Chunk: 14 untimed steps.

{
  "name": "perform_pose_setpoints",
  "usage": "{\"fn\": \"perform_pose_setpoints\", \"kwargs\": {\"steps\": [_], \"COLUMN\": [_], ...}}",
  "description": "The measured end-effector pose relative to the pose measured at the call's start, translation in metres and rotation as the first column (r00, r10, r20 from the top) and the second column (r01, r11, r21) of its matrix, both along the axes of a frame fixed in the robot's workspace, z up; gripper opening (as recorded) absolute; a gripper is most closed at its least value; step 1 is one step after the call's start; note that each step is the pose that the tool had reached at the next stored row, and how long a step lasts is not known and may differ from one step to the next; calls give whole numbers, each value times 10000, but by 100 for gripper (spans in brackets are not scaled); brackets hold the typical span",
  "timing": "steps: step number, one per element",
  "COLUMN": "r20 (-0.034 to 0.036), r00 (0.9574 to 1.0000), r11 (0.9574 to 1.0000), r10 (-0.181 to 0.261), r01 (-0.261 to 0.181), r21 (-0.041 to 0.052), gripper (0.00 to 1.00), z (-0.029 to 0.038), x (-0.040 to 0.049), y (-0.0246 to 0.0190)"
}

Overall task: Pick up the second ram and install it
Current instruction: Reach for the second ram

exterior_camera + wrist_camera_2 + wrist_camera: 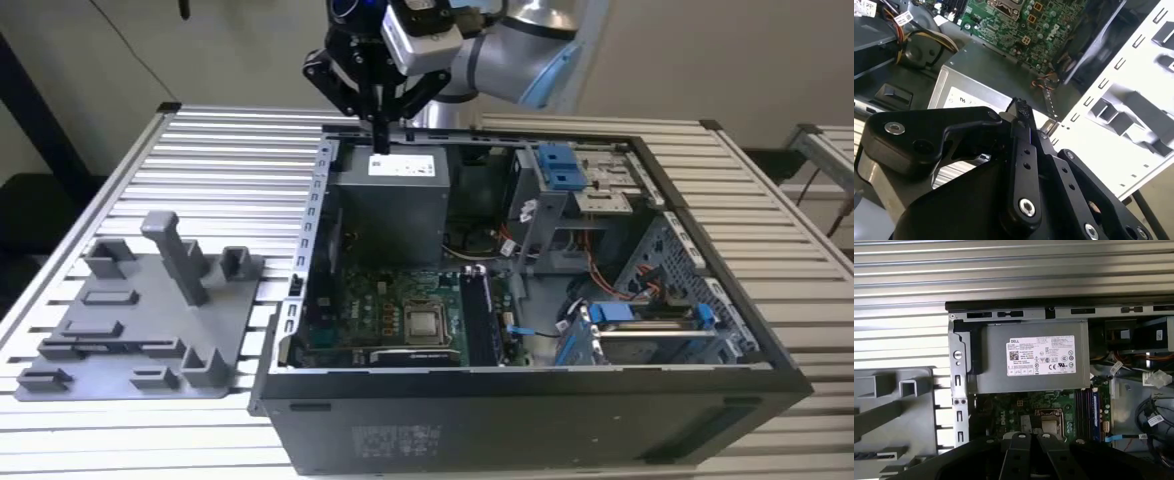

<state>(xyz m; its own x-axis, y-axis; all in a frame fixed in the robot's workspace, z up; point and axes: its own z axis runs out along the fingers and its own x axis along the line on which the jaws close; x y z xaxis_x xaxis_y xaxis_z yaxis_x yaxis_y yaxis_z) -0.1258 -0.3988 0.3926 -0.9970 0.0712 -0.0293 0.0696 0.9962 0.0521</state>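
My gripper hangs over the back wall of the open computer case, just above the grey power supply. Its two black fingers are pressed together with nothing between them. In the first wrist view the gripper points down at the power supply and the green motherboard. Slim dark strips stand in the memory slots beside the processor socket. I cannot tell whether one of them is the second ram.
A grey plastic tray with upright posts lies on the slatted table at the exterior view's left. Blue drive-bay clips and loose cables fill the case's other side. The case walls rise around the motherboard.
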Motion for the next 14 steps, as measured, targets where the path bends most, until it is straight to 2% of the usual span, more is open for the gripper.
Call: {"fn": "perform_pose_setpoints", "kwargs": {"steps": [9,14], "r20": [-1,0], "r00": [10000,10000], "r11": [10000,10000], "r10": [2,2], "r01": [-2,-2], "r21": [-1,0], "gripper": [11,11], "z": [0,0], "x": [-153,-267], "y": [0,0]}}
